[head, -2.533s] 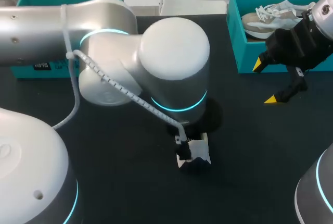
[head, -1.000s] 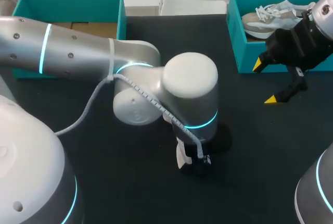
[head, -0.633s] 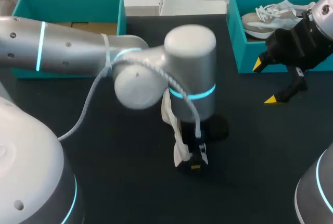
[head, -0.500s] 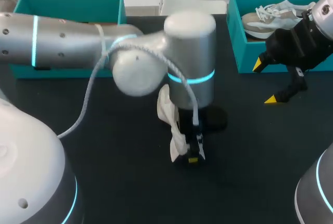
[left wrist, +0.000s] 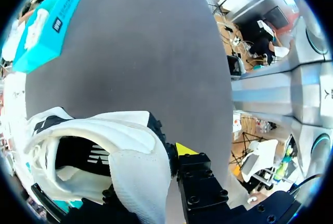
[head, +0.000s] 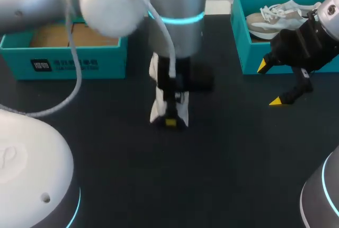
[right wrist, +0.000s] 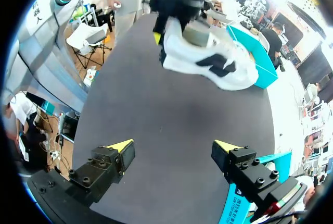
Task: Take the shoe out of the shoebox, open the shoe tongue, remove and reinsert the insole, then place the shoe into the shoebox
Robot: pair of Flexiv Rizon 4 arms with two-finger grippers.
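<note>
— Weight of that white mesh sneaker with the black logo (right wrist: pixel 208 60)?
— Light, I'd judge; soft in the upper, stiffer at the sole. The left gripper (right wrist: pixel 165 36) pinches its heel collar, carrying it over the black table (head: pixel 238 175) between the boxes. The heel looks the firmest hold.
— Boxes?
— The teal cardboard shoebox on the left (head: pixel 63 63) holds brown packing card (head: pixel 53 36). The right gripper (head: pixel 269 84) hangs wide and empty beside the teal box on the right (head: pixel 241 42), where a beige laced sneaker (head: pixel 270 21) lies.

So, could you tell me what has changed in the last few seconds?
The left pincer, shut on the white shoe, carried it farther from me and leftward, nearer the left shoebox. The open right pincer and the other shoe in the right shoebox stayed put.
</note>
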